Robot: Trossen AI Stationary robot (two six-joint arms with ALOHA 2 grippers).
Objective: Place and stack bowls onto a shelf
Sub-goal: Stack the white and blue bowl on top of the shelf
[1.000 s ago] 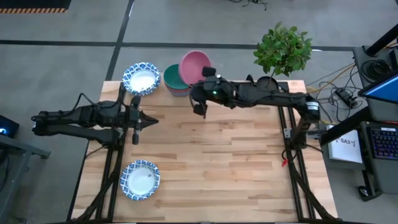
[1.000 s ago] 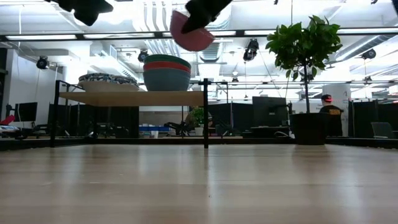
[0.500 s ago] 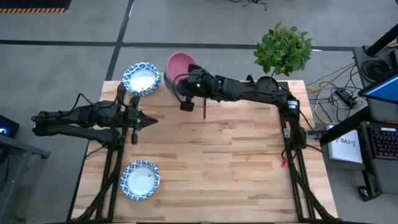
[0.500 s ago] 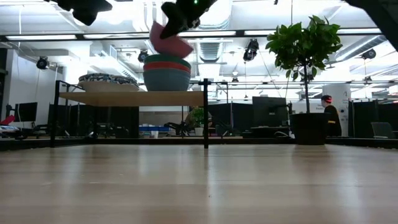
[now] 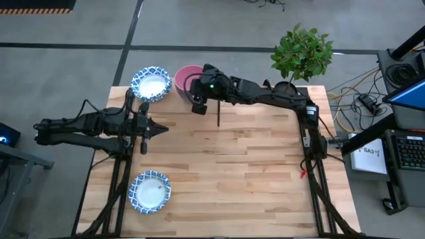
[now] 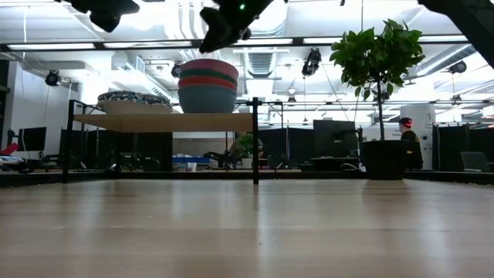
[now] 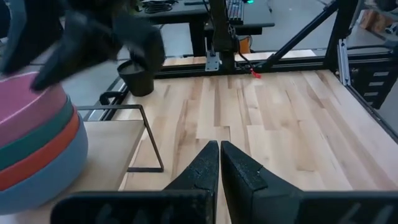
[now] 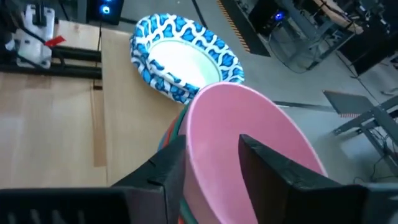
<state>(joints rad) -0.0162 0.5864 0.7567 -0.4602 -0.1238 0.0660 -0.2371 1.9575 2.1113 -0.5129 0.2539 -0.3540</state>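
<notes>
The pink bowl (image 6: 208, 65) sits level on top of a nested stack of green, red and blue bowls (image 6: 207, 99) on the shelf (image 6: 166, 121). My right gripper (image 8: 212, 146) hovers open just above the pink bowl's rim (image 5: 184, 78), clear of it in the low view. One finger shows over the bowl's hollow, the other outside its wall. A white bowl with a blue patterned rim (image 5: 151, 83) rests beside the stack on the shelf. Another such bowl (image 5: 149, 191) lies on the table near its front left. My left gripper (image 5: 161, 131) waits shut at mid-left.
A potted plant (image 5: 302, 52) in a black pot (image 6: 384, 158) stands at the table's far right corner. The shelf's black frame posts (image 6: 255, 139) stand on the far left of the tabletop. Bare wood (image 5: 252, 172) spans the middle and right of the table.
My right gripper has carried the pink bowl toward the table's left and down over the stack. The bowl, first lifted and tilted, now sits level in the green bowl, and the gripper has let go and stands just above it.
</notes>
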